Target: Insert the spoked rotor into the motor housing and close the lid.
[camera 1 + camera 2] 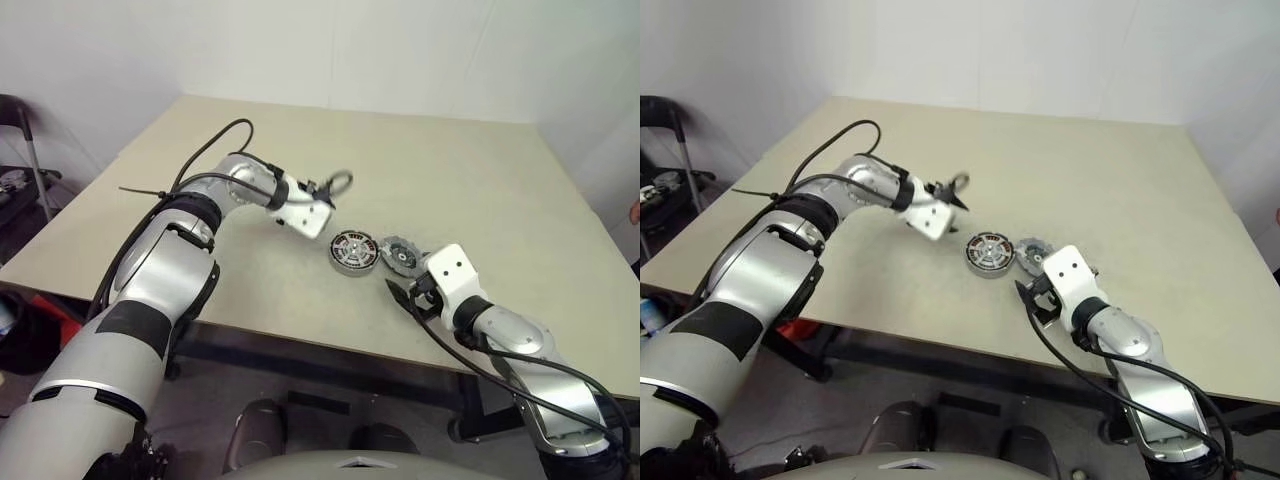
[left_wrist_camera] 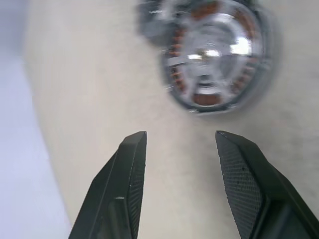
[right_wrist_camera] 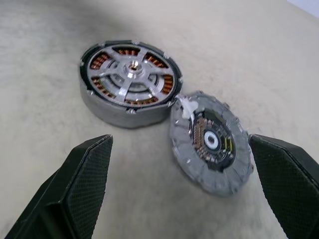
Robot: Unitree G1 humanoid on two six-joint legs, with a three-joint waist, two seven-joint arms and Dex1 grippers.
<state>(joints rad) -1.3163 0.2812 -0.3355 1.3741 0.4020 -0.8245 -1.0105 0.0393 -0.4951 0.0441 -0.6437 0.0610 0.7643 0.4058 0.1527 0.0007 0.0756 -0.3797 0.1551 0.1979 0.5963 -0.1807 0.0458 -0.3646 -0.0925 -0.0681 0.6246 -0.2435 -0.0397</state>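
Beige table (image 1: 300, 170): motor housing (image 3: 130, 82), perhaps unmarked, touching lid (image 3: 212, 144).

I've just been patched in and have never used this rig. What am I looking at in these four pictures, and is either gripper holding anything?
It is a humanoid robot with two arms, each ending in a two-fingered black gripper. The two wide pictures come from its head, looking down over a beige table. The two close pictures come from cameras on the wrists, looking along each gripper's fingers.

On the table lie the motor housing, with copper coils showing under silver spokes, and right beside it a grey toothed disc leaning against its wall.

The left gripper is open and holds nothing, above the table near the housing. The right gripper is wide open and empty, its fingers to either side of the disc and apart from it.
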